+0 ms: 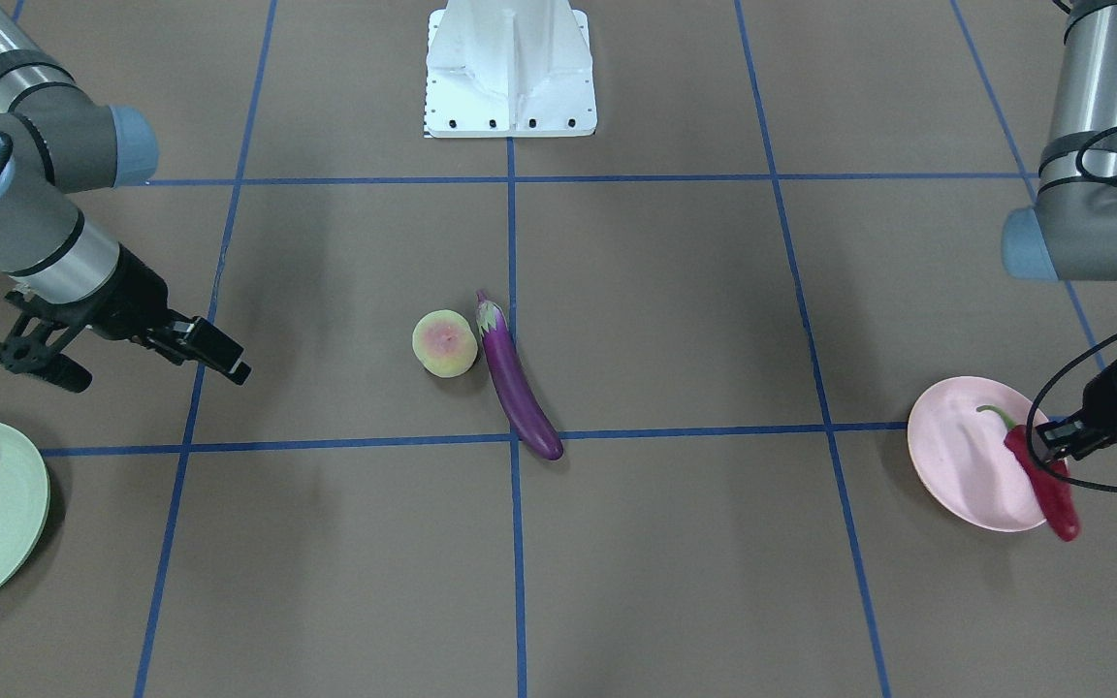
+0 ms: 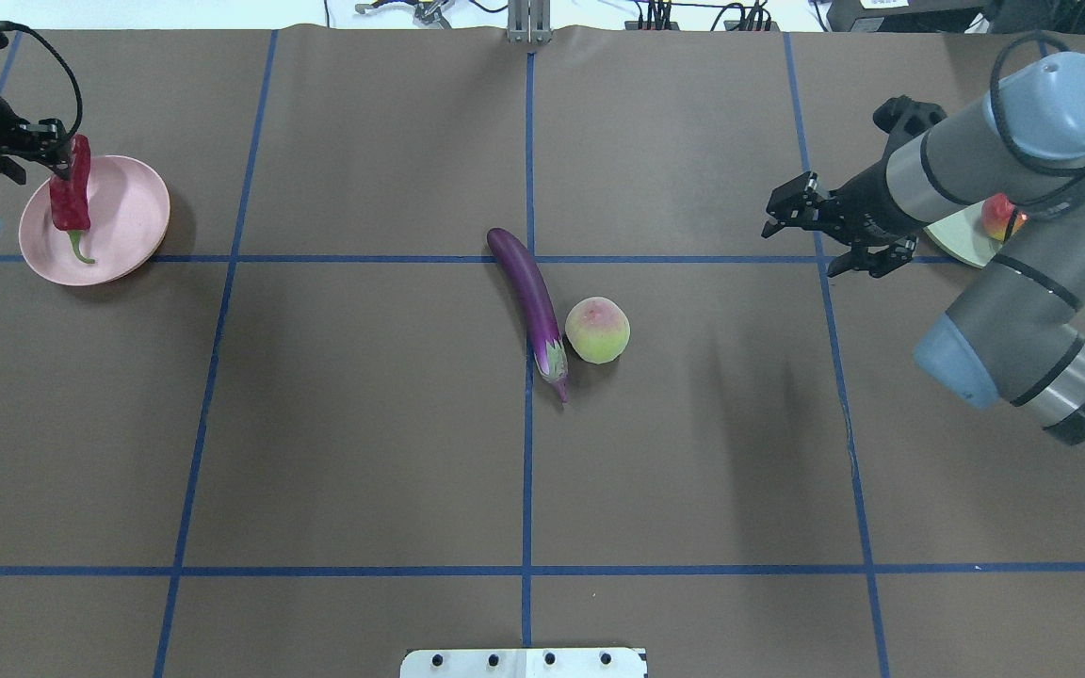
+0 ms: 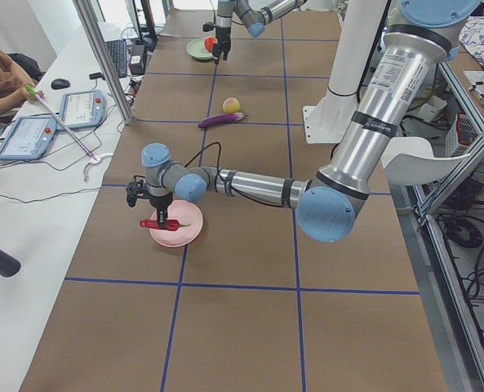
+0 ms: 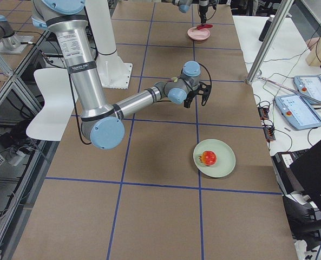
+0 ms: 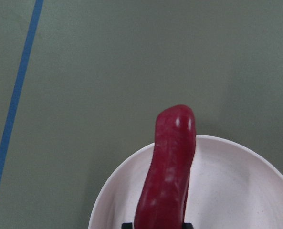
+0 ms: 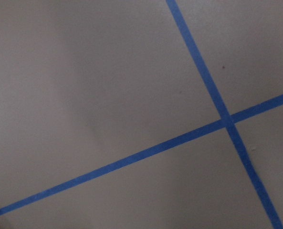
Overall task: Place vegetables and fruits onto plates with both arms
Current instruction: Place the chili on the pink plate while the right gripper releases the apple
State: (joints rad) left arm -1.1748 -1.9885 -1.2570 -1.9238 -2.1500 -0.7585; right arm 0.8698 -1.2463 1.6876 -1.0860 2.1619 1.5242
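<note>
My left gripper (image 2: 60,158) is opening to let go of the red chili pepper (image 2: 70,193) just over the pink plate (image 2: 128,202). The left wrist view shows the chili (image 5: 167,181) in the air over the plate's rim (image 5: 241,191). The purple eggplant (image 2: 531,292) and the peach (image 2: 597,330) lie side by side at the table's middle. My right gripper (image 2: 773,212) is open and empty, hovering between the peach and the green plate (image 2: 962,240). The red-orange fruit (image 4: 208,157) sits on that plate (image 4: 222,162).
The white base block (image 1: 510,68) stands at the robot's side of the table. Blue tape lines (image 2: 528,424) mark a grid on the brown table. Tablets and cables lie on the operators' bench (image 3: 62,114) beyond the far edge.
</note>
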